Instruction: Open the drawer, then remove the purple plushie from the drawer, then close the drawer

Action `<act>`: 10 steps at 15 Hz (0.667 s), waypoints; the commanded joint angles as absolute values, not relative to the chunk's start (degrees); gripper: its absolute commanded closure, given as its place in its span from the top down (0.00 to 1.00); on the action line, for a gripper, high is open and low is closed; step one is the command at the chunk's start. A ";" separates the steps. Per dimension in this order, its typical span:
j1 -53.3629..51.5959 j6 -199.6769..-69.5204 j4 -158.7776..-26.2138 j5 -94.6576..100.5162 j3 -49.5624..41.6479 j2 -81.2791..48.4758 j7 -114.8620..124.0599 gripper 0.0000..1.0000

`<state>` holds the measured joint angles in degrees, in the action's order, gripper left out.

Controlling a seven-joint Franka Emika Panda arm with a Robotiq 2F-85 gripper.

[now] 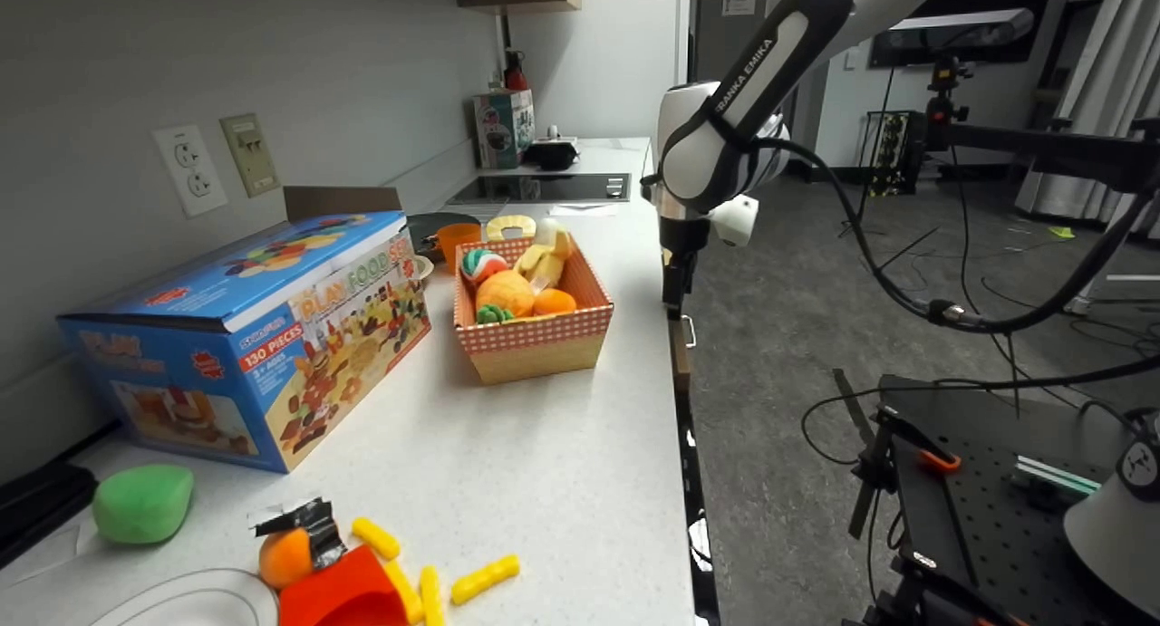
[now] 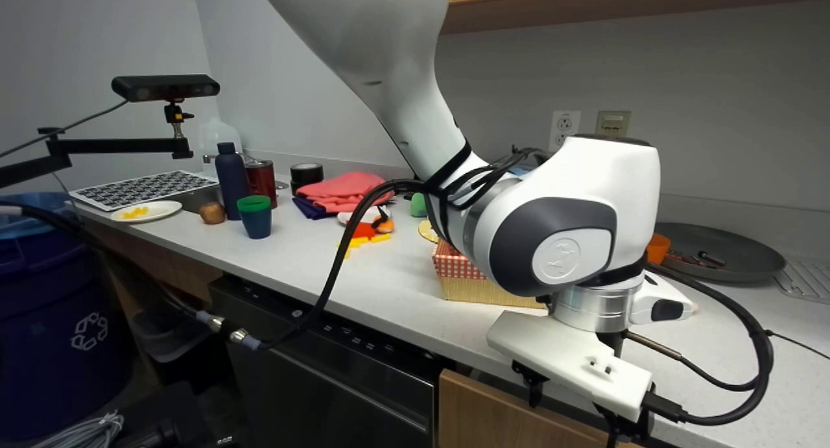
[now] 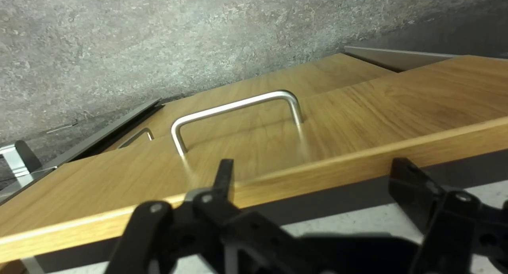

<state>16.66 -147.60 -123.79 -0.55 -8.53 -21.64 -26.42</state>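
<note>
The flat-fronted, tan wood-grain drawer (image 3: 369, 119) sits under the lip of the speckled white countertop (image 1: 562, 481), a dark strip (image 3: 317, 202) between them; its bent, shiny metal bar handle (image 3: 232, 106) juts out. The black jointed gripper (image 3: 311, 175) hangs right by the drawer's top edge, fingers (image 3: 225, 173) spread wide. Up top I see a tan basket (image 1: 535, 359) trimmed in red gingham, heaped with plump toy fruit (image 1: 505, 293), and a printed blue cardboard box (image 1: 254, 336); mottled grey floor (image 1: 779, 481) lies below.
</note>
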 commanded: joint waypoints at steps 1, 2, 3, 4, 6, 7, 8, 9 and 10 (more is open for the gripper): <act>18.37 -149.62 -121.90 -0.17 -7.20 -23.53 -28.39 1.00; 18.45 -149.98 -121.81 0.10 -7.16 -23.69 -28.57 1.00; 18.51 -150.07 -121.76 0.37 -7.18 -23.81 -28.80 1.00; 18.59 -149.81 -121.69 0.50 -7.13 -23.80 -29.18 1.00; 18.50 -148.99 -121.56 1.23 -7.38 -23.77 -29.46 1.00; 18.65 -148.49 -121.58 1.25 -7.27 -23.80 -29.80 1.00; 19.00 -147.62 -121.73 0.91 -6.95 -23.69 -30.43 1.00; 19.34 -146.77 -121.87 0.39 -6.62 -23.63 -31.16 1.00; 19.72 -146.09 -122.06 -0.09 -6.27 -23.53 -31.88 1.00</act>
